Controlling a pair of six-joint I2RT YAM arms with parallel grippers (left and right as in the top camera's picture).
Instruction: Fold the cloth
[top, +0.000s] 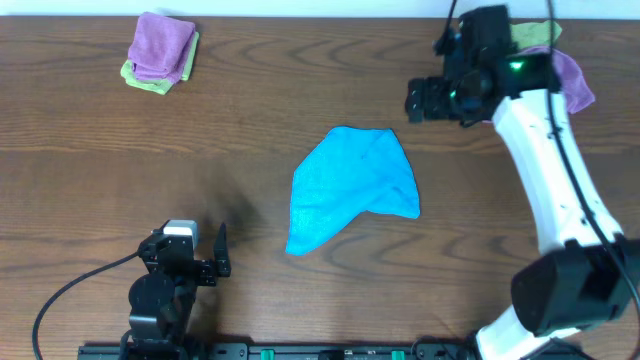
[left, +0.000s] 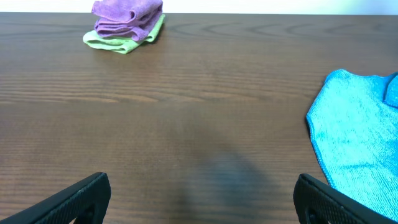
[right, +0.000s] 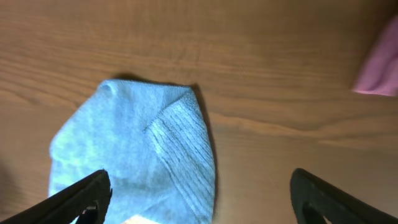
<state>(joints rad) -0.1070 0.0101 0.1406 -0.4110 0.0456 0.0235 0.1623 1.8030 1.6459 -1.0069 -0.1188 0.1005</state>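
Two sets of fingers: both spread wide, neither has hold of anything.
Right fingers (right: 199, 196): tips splayed to either edge of my right wrist view, nothing between them; they hang above the cloth's far end, apart from it.
Left fingers (left: 202, 199): just as wide, low over bare bench (top: 250, 110), with the cloth near, off to their right.
Cloth (top: 350, 185): mid-bench, lying in a lopsided wedge, one flap (right: 180, 143) laid over the top with a diagonal crease; not square, edges not matched.
Step in hand: I judge a rough first fold is down and let go, the right arm clear of it.
Next move: pick a free corner or edge, I'd say the narrow near-left tip (top: 298, 245), pinch it shut, then carry it across to even the shape.
Risk: soft terry may drag and bunch if I pinch too much.
Other cloths: purple on green stack (top: 160, 52) far left; another pile (top: 570, 75) under the right arm, both well apart.
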